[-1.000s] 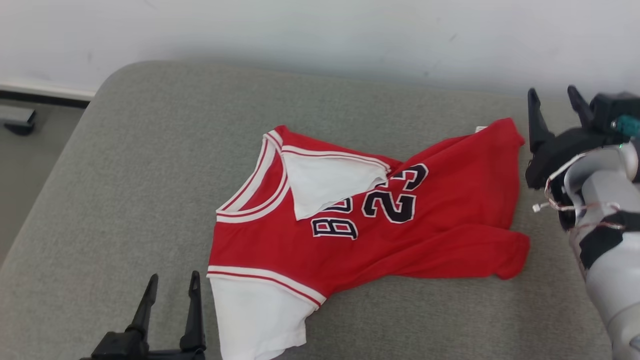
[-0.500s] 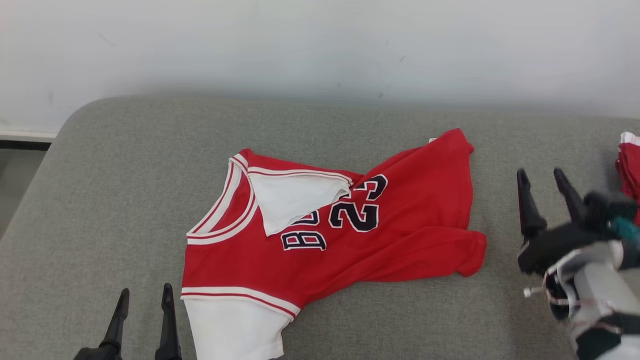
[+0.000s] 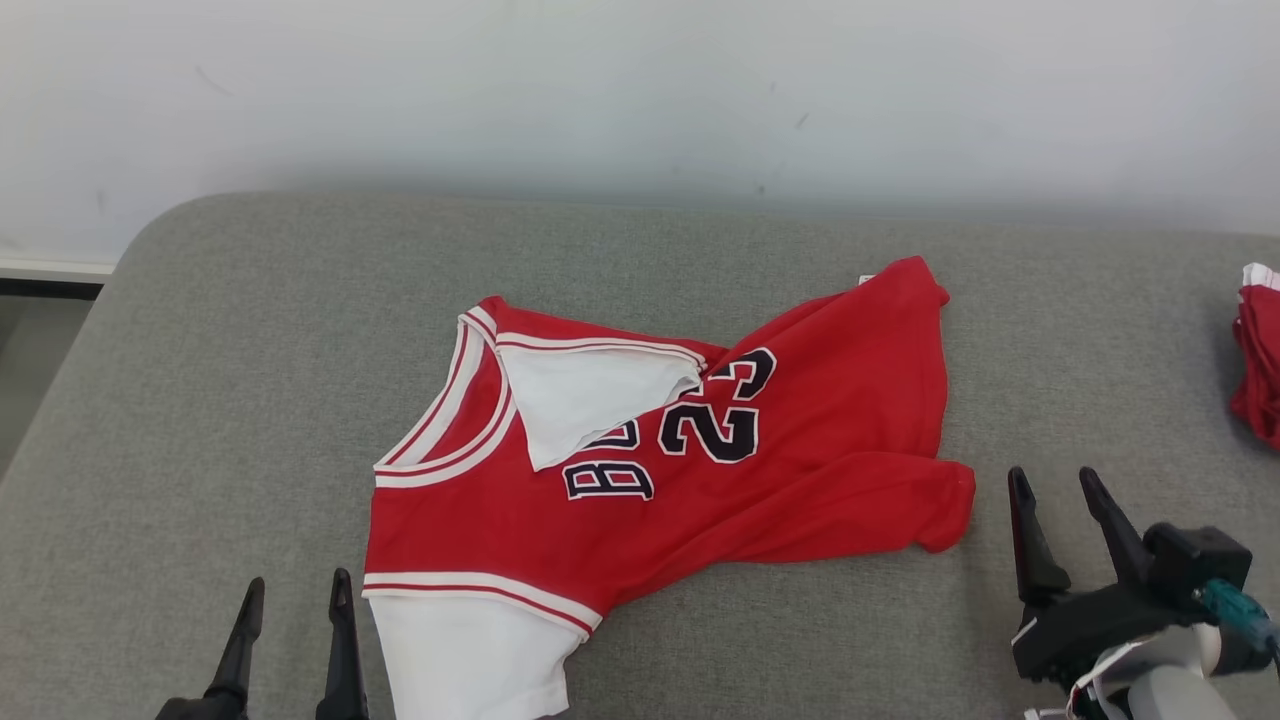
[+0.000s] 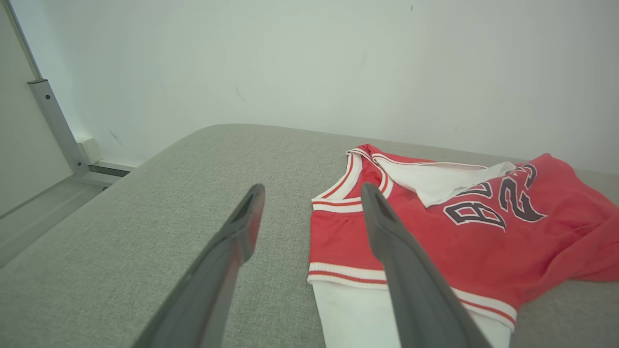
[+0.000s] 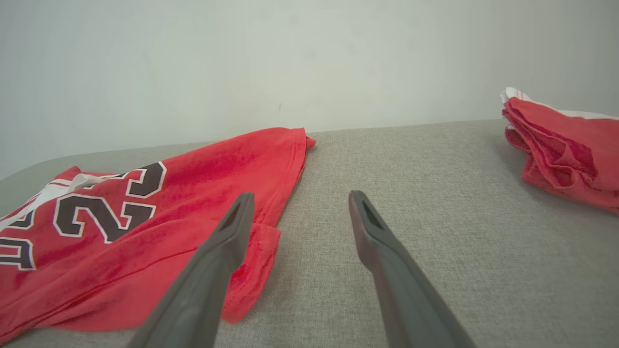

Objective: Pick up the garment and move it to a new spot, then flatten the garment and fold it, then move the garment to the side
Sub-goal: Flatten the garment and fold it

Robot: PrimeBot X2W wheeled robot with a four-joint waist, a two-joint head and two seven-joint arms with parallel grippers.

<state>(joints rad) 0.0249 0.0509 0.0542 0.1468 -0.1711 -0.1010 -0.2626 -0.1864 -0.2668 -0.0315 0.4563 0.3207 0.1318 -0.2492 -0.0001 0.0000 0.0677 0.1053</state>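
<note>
A red basketball jersey (image 3: 700,470) with white sleeves and a black "23" lies crumpled on the grey cushion (image 3: 250,400). One white sleeve is folded over its chest and its hem is bunched toward the right. My left gripper (image 3: 296,592) stands open at the lower left, just left of the jersey's near white sleeve (image 3: 470,655), holding nothing. My right gripper (image 3: 1054,483) is open at the lower right, just right of the jersey's hem corner, empty. The jersey (image 4: 459,232) also shows past my left fingers, and its hem (image 5: 232,193) lies beside my right fingers.
A second red garment (image 3: 1258,355) sits folded at the cushion's right edge, also seen as a red pile (image 5: 561,150) in the right wrist view. A white wall (image 3: 640,90) runs behind the cushion. The cushion's rounded left edge drops to the floor (image 3: 30,330).
The head camera panned right early on, shifting the scene left. My right gripper has dropped from beside the jersey's far hem corner down to the lower right. The jersey itself has not moved.
</note>
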